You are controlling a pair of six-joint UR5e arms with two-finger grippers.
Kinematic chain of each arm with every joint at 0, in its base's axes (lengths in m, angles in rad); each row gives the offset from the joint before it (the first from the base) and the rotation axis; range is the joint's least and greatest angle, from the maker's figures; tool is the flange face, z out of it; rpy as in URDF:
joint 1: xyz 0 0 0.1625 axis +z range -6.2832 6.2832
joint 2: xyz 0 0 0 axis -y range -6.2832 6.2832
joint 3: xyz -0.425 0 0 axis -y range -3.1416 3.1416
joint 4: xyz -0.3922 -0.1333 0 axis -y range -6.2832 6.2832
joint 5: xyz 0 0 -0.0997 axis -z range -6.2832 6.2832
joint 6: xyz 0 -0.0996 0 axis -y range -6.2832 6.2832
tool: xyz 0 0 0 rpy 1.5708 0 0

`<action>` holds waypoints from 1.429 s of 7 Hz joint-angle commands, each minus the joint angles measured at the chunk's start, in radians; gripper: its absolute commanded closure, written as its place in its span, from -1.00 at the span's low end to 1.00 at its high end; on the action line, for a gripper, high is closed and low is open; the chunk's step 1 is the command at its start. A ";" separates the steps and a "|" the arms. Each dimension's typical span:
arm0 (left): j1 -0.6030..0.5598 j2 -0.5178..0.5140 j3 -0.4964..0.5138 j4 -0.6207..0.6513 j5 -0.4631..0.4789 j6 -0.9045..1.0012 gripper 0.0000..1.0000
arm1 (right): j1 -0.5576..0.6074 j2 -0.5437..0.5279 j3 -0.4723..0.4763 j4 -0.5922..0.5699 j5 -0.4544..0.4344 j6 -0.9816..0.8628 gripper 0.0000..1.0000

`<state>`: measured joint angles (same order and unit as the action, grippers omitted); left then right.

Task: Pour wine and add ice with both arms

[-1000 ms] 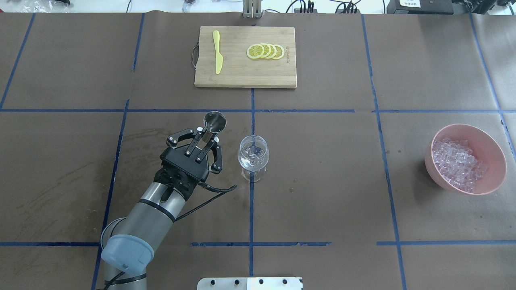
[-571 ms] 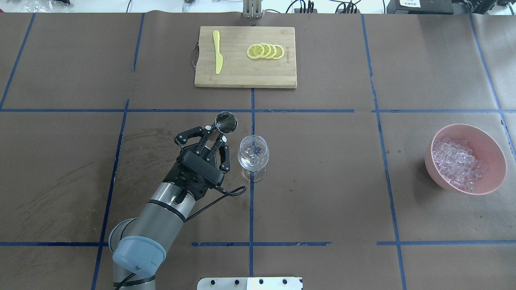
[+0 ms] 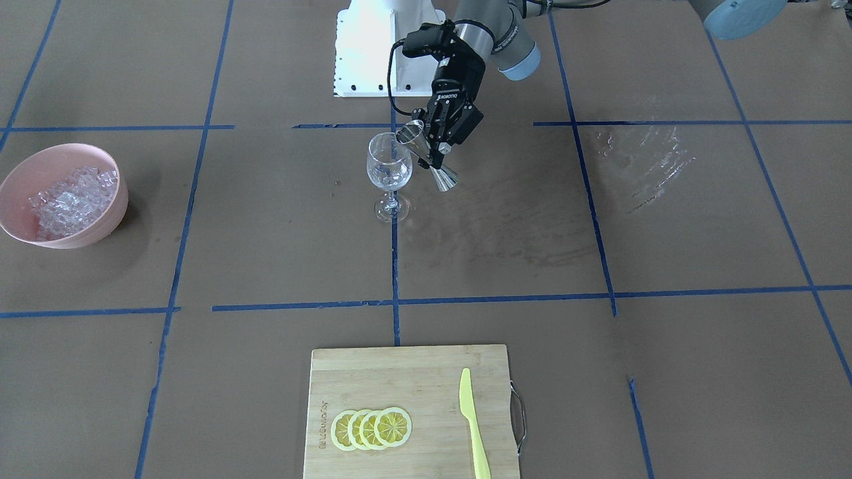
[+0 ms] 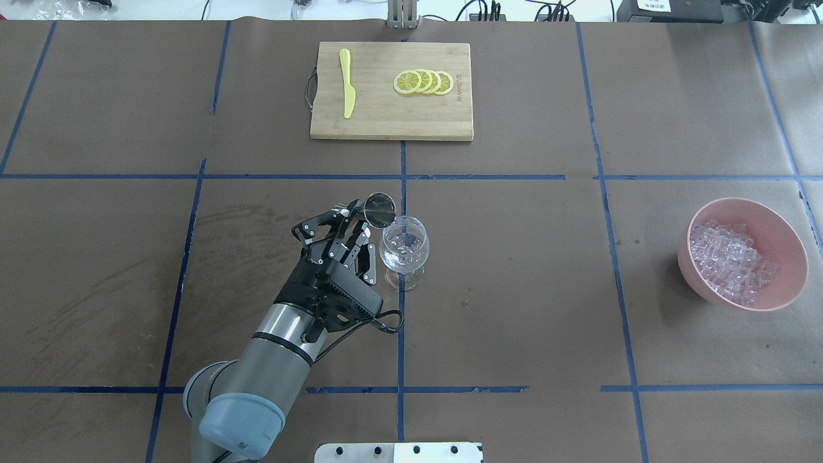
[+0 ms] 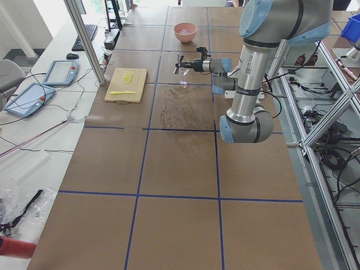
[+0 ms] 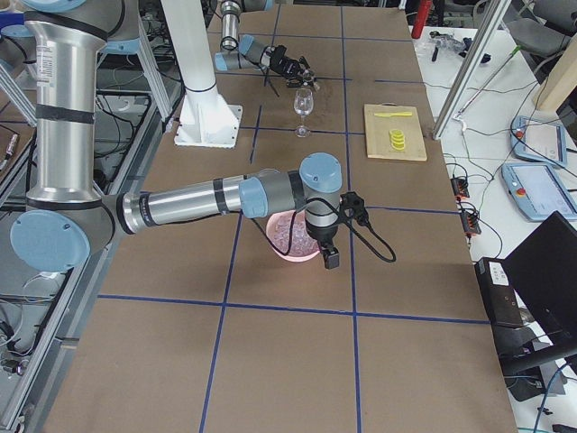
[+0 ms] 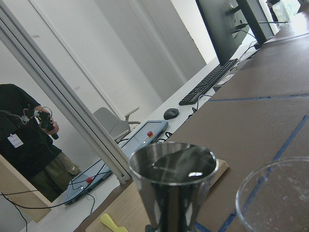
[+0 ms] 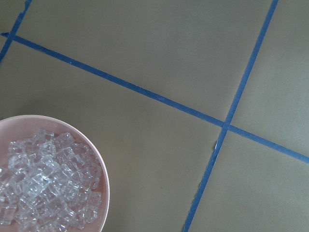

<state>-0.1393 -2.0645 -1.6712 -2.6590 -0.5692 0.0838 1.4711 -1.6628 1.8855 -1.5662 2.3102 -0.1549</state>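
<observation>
My left gripper [image 4: 355, 224] is shut on a steel double-cone jigger [image 4: 379, 209] at its waist. It holds the jigger tilted, with one mouth right at the rim of the clear wine glass [image 4: 404, 251]. The front view shows the same: gripper [image 3: 434, 152], jigger [image 3: 429, 159], glass [image 3: 389, 174]. The left wrist view shows the jigger's mouth [image 7: 171, 166] and the glass rim [image 7: 280, 193]. Ice [image 4: 730, 260] fills a pink bowl [image 4: 797, 270] at the far right. My right arm [image 6: 225, 194] hangs above that bowl; its gripper [image 6: 329, 260] is open.
A wooden cutting board [image 4: 391, 116] at the back holds lemon slices [image 4: 424, 81] and a yellow knife [image 4: 347, 83]. A wet smear [image 4: 238, 215] lies left of the glass. The white base plate [image 4: 398, 452] is at the near edge. The right wrist view shows the ice [image 8: 43, 188].
My left gripper has moved right toward the wine glass with the jigger, bringing its mouth from well left of the glass to the rim. The glass and bowl have not moved.
</observation>
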 commanded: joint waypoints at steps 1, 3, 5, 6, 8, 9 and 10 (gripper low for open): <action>0.027 -0.016 -0.001 -0.001 0.052 0.159 1.00 | 0.000 0.000 -0.002 0.000 0.000 0.000 -1.00; 0.029 -0.013 0.004 0.001 0.061 0.186 1.00 | 0.000 0.000 -0.006 0.000 0.002 0.000 -1.00; 0.030 -0.020 -0.001 -0.005 0.122 0.365 1.00 | 0.000 0.000 -0.006 0.000 0.002 0.000 -1.00; 0.030 -0.017 0.001 -0.007 0.126 0.379 1.00 | 0.000 0.000 -0.008 0.000 0.002 0.000 -1.00; 0.032 -0.017 -0.004 -0.007 0.130 0.510 1.00 | 0.000 0.000 -0.012 0.000 0.002 0.000 -1.00; 0.032 -0.017 -0.005 -0.007 0.130 0.563 1.00 | 0.000 -0.002 -0.014 0.000 0.002 0.000 -1.00; 0.032 -0.019 -0.010 -0.007 0.130 0.653 1.00 | 0.000 0.000 -0.014 0.000 0.002 0.000 -1.00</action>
<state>-0.1074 -2.0819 -1.6767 -2.6658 -0.4394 0.6410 1.4711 -1.6635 1.8723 -1.5662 2.3117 -0.1549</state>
